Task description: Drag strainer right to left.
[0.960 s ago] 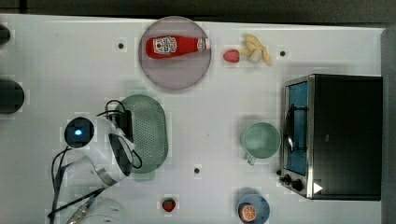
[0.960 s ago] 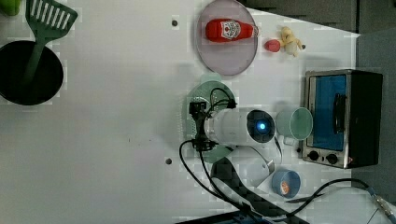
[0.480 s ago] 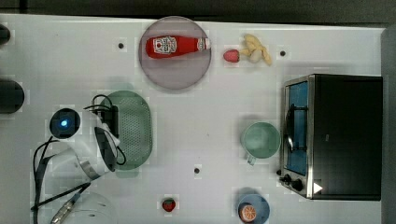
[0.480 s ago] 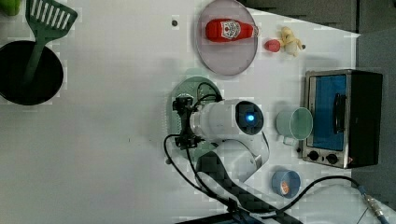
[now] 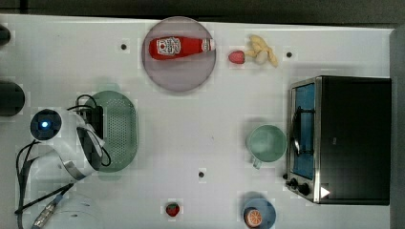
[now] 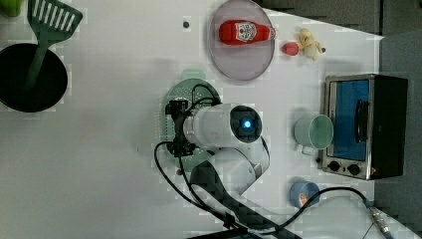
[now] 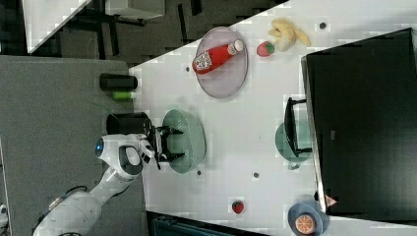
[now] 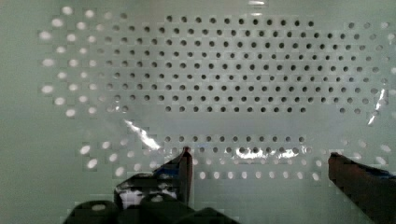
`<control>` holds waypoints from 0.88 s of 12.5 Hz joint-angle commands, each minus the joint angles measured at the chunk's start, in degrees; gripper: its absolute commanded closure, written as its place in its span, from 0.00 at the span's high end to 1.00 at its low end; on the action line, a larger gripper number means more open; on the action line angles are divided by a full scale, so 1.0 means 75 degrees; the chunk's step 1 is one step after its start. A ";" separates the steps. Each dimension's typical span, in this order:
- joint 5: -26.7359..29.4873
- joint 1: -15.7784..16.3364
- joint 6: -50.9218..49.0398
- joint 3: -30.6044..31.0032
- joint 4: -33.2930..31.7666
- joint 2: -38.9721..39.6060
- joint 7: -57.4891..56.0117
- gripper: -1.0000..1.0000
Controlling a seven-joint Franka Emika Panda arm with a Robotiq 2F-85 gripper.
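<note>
On the white table [image 5: 200,124], taking the top view as a clock face, the toaster oven [image 5: 341,138] fills the 3 o'clock side, the largest thing there. The Franka arm [image 5: 71,148] reaches in from about 8 o'clock. The round grey-pink plate [image 5: 179,78] lies at 12 o'clock with a ketchup bottle [image 5: 179,46] on it. The strainer [image 5: 119,129] sits at 9 o'clock, well apart from the plate and the pale green mug [image 5: 265,143], which stands just beside the oven's door.

The gripper [image 8: 257,163] hangs inside the strainer's bowl, its 2 fingers [image 8: 184,168] spread wide with nothing between them; the wrist view shows the perforated floor close below. Whether a fingertip touches the plastic I cannot tell.

The strainer looks like thin moulded plastic: light, fairly stiff, glossy, so probably slippery on the smooth table and apt to skid or swivel if pushed off-centre. For a drag it likely needs no pinch; pressing 1 finger against the inner wall, midway along the long side, should keep it from turning. The small tab handles at the 2 ends would serve for a pinch, but pulling from an end risks swinging it.
</note>
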 commanded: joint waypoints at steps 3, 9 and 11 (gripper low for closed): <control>0.0024 0.0356 -0.0068 0.0163 0.0520 0.0110 0.1112 1.00; 0.0005 0.0539 -0.0069 0.0092 0.0896 0.0344 0.1060 1.00; -0.0060 0.0531 -0.0810 -0.0091 0.0804 -0.0002 0.0524 1.00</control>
